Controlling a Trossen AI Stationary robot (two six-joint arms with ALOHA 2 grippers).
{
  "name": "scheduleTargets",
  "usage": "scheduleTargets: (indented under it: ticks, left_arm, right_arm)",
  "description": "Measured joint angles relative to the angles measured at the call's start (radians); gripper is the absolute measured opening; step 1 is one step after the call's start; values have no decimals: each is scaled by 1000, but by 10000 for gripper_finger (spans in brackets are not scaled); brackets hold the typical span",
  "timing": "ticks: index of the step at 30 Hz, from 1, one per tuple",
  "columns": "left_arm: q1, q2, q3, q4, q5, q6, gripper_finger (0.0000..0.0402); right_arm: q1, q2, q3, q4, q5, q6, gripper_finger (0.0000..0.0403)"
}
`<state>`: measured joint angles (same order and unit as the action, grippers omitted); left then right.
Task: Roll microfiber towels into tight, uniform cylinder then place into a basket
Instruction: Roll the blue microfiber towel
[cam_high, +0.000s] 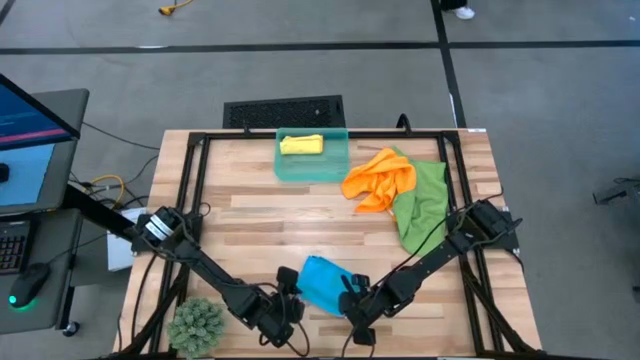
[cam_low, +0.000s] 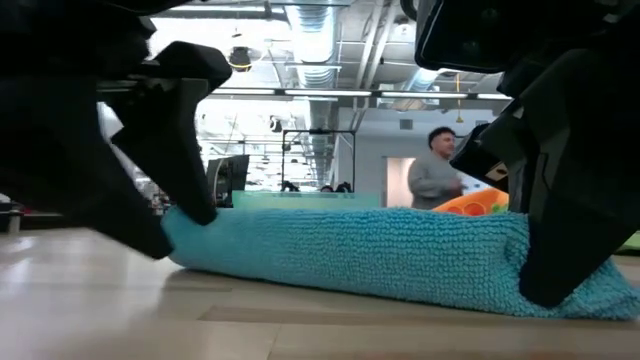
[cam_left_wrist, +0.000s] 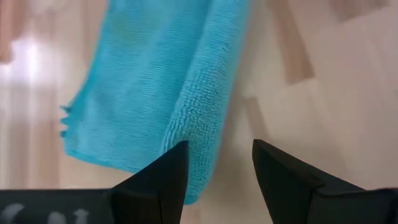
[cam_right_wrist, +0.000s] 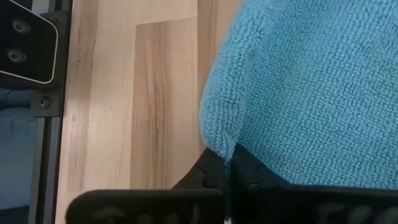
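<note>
At the near edge of the wooden worktop (cam_high: 250, 215), a small green plant (cam_high: 197, 325) sits by the left corner. Beside it the left gripper (cam_high: 285, 303) is low at the blue towel's (cam_high: 322, 283) left end, its fingers (cam_left_wrist: 163, 180) spread with one at the towel's rolled edge. The towel lies partly rolled between both arms. The right gripper (cam_high: 352, 298) meets its right end, pinching the blue towel's edge. Further back, the teal basket (cam_high: 338, 168) holds a rolled yellow towel (cam_high: 301, 145); to its right the orange towel (cam_high: 380, 180) lies crumpled, overlapping the green towel (cam_high: 425, 205).
</note>
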<state>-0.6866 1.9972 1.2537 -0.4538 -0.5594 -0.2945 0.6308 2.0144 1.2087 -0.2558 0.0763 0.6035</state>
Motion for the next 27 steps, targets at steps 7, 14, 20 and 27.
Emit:
scheduleTargets:
  ticks: [7,14,20,27]
  left_arm:
    - [63,0,0,-1,21,-2,171]
    - [129,0,0,-1,205,17,171]
    - [137,0,1,-3,225,21,171]
    - [138,-4,-19,11,242,-7,169]
  right_arm:
    - [1,0,0,3,-4,-7,12]
    - [1,0,0,0,-8,-27,20]
    - [1,0,0,-1,-9,-29,13]
    - [3,-36,-5,-30,25,-55,38]
